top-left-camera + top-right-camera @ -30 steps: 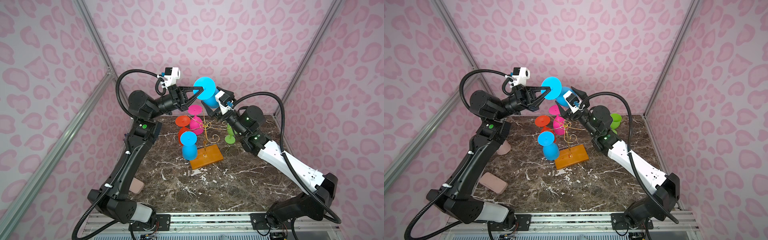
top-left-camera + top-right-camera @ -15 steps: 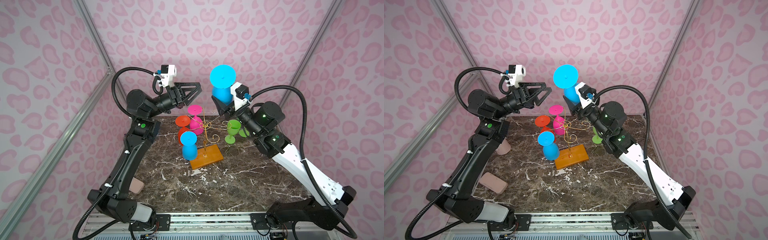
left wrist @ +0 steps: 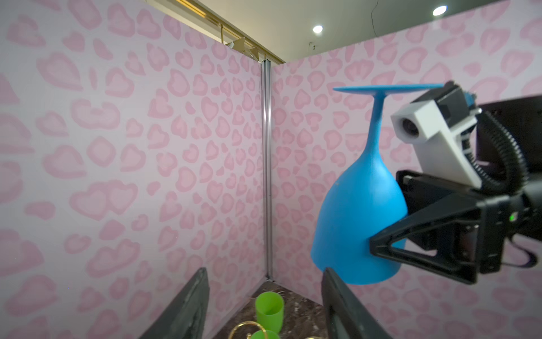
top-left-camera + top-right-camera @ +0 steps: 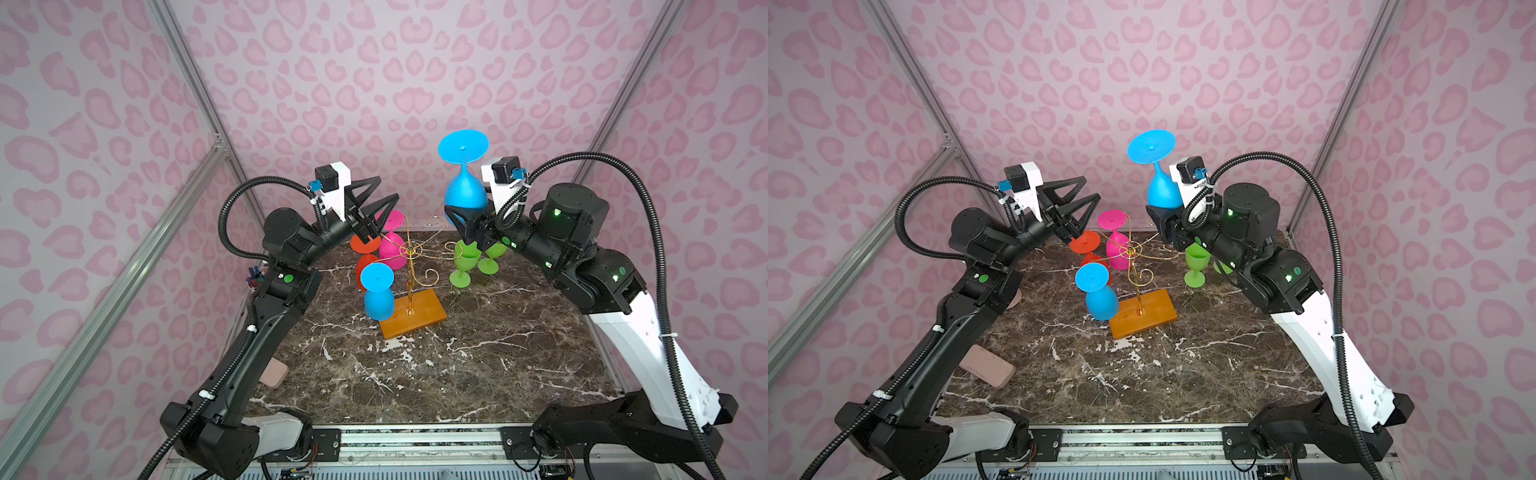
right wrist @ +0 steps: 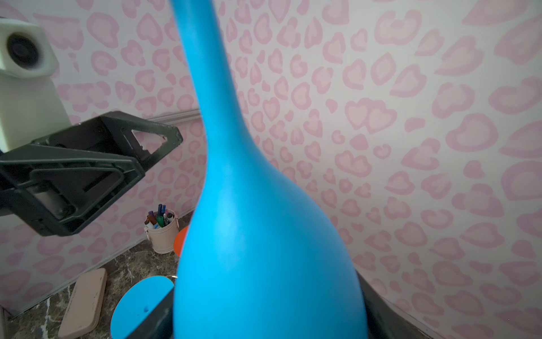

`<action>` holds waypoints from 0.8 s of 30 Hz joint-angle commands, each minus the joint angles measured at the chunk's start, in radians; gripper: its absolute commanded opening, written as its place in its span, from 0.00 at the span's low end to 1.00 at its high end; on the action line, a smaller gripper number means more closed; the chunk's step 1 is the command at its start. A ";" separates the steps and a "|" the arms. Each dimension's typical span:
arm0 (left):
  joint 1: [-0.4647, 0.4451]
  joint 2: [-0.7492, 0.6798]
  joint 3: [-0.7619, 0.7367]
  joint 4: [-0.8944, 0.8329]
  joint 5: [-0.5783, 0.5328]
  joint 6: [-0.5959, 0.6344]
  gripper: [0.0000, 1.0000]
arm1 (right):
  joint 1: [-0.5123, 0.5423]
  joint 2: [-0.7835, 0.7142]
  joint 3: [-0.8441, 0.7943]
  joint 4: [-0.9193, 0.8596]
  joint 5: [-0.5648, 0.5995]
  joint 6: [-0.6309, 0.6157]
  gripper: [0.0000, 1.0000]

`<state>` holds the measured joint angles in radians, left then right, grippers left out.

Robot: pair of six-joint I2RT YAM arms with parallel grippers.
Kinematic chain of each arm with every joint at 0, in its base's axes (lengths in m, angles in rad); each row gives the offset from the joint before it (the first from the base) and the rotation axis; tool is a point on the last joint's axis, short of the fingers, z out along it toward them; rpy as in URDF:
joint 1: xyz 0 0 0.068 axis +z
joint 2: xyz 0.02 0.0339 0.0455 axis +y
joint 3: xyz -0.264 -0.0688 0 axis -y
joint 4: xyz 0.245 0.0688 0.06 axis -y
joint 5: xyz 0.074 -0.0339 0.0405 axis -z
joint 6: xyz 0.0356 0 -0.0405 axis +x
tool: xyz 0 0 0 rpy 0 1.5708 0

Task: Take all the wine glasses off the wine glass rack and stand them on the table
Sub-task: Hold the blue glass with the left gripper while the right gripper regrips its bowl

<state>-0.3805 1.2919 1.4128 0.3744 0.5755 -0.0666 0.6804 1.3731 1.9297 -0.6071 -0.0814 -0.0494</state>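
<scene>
A blue wine glass (image 4: 464,193) (image 4: 1163,191) hangs upside down, foot uppermost, in the air above and right of the wine glass rack (image 4: 409,249) (image 4: 1131,249). My right gripper (image 4: 461,216) (image 4: 1163,216) (image 5: 264,323) is shut on its bowl (image 5: 264,249) (image 3: 360,223). The left gripper (image 4: 384,189) (image 4: 1091,188) (image 3: 264,281) stands open and empty above the rack's left side, apart from the glass. The gold wire rack on its orange-brown base (image 4: 415,318) still carries a blue glass (image 4: 378,291), a pink glass (image 4: 390,245) and an orange glass (image 4: 363,249).
Two green glasses (image 4: 463,266) (image 4: 490,257) stand upright on the marble table right of the rack, under my right wrist. A pink case (image 4: 274,374) lies at the left edge. A pen holder (image 5: 161,234) stands in the back left corner. Patterned walls close in on three sides.
The left gripper, shut at the blue glass's foot a second ago, has opened and drawn back left. The right gripper has lifted the glass up and to the right, foot now uppermost.
</scene>
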 commanded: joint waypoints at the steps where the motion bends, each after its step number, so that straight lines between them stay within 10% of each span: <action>1: -0.001 0.009 0.005 0.069 0.022 0.393 0.60 | 0.001 0.033 0.036 -0.132 -0.036 0.045 0.62; 24: -0.021 0.055 0.057 0.068 0.132 0.695 0.44 | 0.072 0.169 0.054 -0.208 -0.170 0.111 0.52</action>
<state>-0.4011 1.3422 1.4563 0.4019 0.7155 0.6044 0.7437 1.5368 1.9896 -0.8173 -0.2256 0.0528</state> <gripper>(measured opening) 0.450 0.709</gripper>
